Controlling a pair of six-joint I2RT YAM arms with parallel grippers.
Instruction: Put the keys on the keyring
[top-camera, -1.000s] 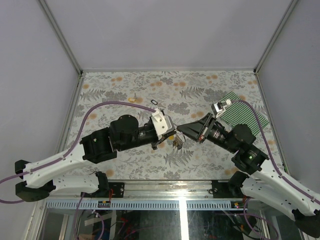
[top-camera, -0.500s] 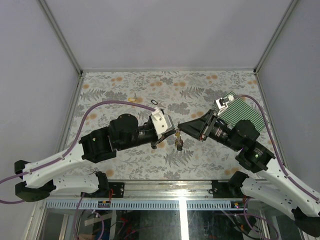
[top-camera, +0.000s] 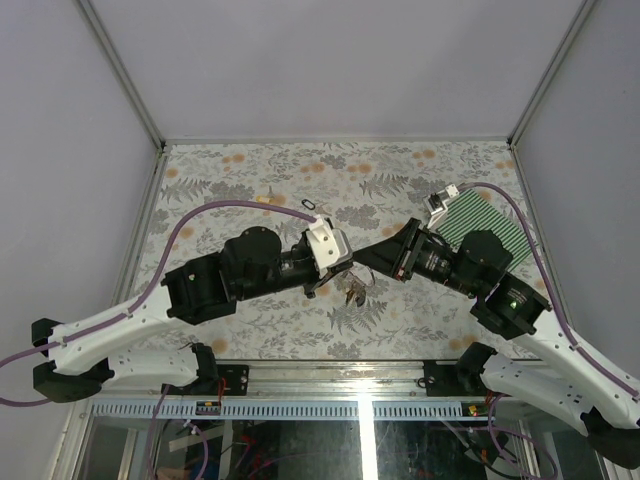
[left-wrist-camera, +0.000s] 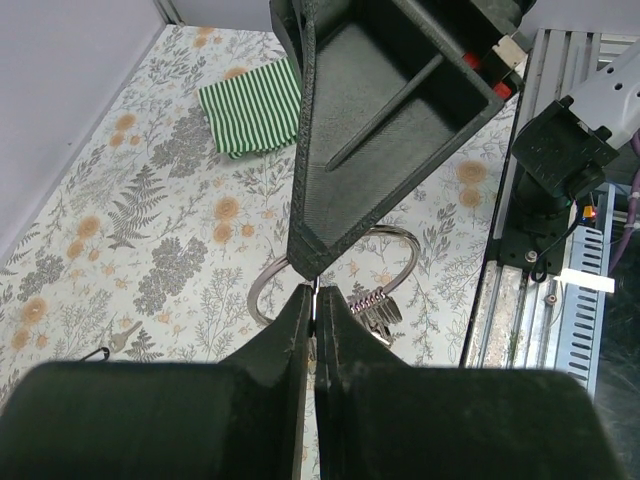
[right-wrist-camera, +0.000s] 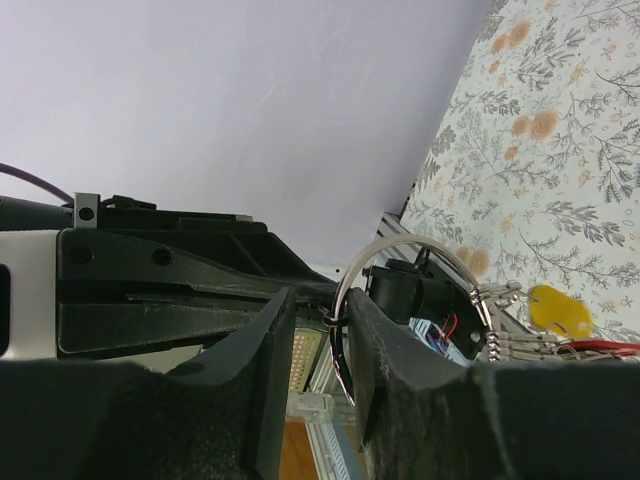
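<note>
The silver keyring (left-wrist-camera: 405, 250) hangs in the air between my two gripper tips at the middle of the table. A bunch of keys (top-camera: 354, 291) dangles from it, with silver blades (left-wrist-camera: 375, 307) and yellow (right-wrist-camera: 558, 310) and red heads. My left gripper (top-camera: 337, 270) is shut (left-wrist-camera: 316, 300) on a thin metal strip at the near side of the ring. My right gripper (top-camera: 362, 256) meets it tip to tip. In the right wrist view its fingers (right-wrist-camera: 318, 305) stand apart. The ring (right-wrist-camera: 420, 245) passes between them, against the right-hand finger.
A green striped cloth (top-camera: 485, 225) lies at the right rear (left-wrist-camera: 250, 105). A small dark oval loop (top-camera: 308, 205) and a yellowish bit (top-camera: 263, 200) lie on the floral table behind the left arm. The metal rail (left-wrist-camera: 530, 250) runs along the near edge.
My right wrist has swung back and up while its tip stays at the ring. The bunch of keys has swung a little and hangs slightly lower. My left gripper has barely moved.
</note>
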